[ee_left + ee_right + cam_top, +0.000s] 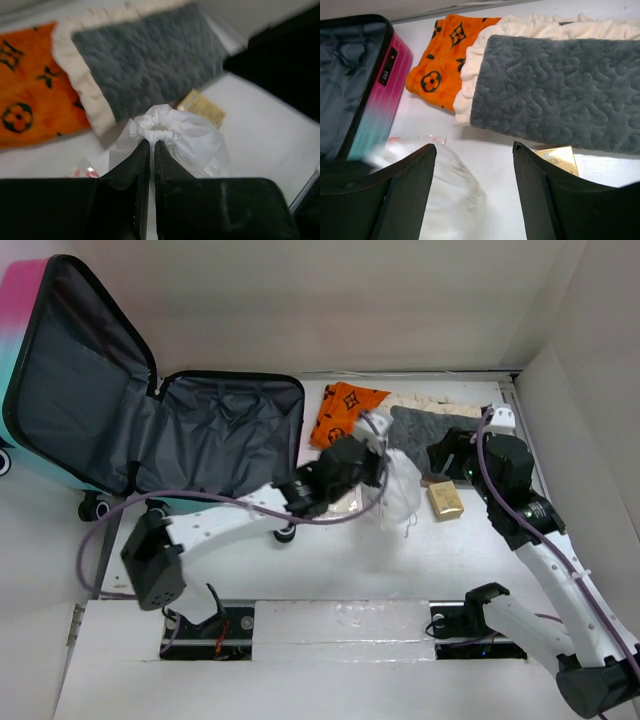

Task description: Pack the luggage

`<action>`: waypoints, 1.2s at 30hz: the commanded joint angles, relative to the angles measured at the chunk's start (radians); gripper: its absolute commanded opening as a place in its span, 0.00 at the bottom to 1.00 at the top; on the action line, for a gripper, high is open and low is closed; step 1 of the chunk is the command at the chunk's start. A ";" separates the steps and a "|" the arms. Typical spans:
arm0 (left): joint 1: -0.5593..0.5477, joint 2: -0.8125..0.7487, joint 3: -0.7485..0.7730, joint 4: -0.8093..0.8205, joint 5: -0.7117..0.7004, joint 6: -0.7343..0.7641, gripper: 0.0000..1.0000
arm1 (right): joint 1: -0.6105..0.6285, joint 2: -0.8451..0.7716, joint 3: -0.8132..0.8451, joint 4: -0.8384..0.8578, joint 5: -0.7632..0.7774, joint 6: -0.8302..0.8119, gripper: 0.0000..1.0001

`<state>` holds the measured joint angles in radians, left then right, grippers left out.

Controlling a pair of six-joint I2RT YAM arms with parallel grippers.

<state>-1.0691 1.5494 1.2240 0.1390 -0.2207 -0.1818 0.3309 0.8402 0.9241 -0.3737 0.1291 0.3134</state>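
While the left claw [151, 144] pinches a white drawstring bag [192, 136], the right claw [474, 146] gapes wide, holding nothing; the luggage [90, 390] lies open upper left.

You are working on a plain white table [470, 560], matte and smooth. Behind it stands a white back wall [350, 300], and a thin dark seam runs where the two meet. On your right a white side panel [590, 420] closes the space in and meets the back wall at the far corner. On your left the tabletop ends at a straight edge, with a pale surface [40, 570] beyond it. Along your near edge lies a glossy white strip [340, 618] that catches small highlights. The light is soft and even, from above, so the shadows you see on the table are faint and blurred.
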 commanded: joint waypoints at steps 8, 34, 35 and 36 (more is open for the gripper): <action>0.357 -0.264 0.088 0.100 -0.158 -0.082 0.00 | 0.051 0.002 0.108 0.021 -0.011 -0.011 0.69; 0.227 -0.575 -0.429 0.043 -0.247 -0.315 1.00 | 0.373 0.555 -0.157 0.455 -0.145 0.147 0.52; 0.227 -0.575 -0.446 0.043 -0.229 -0.315 1.00 | 0.387 0.585 -0.157 0.478 -0.128 0.160 0.60; 0.216 -0.584 -0.472 0.053 -0.204 -0.327 1.00 | 0.387 0.617 -0.157 0.501 -0.118 0.173 0.70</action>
<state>-0.8322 0.9905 0.7998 0.1535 -0.4942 -0.4965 0.6815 1.4246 0.7506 -0.0628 -0.0166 0.4252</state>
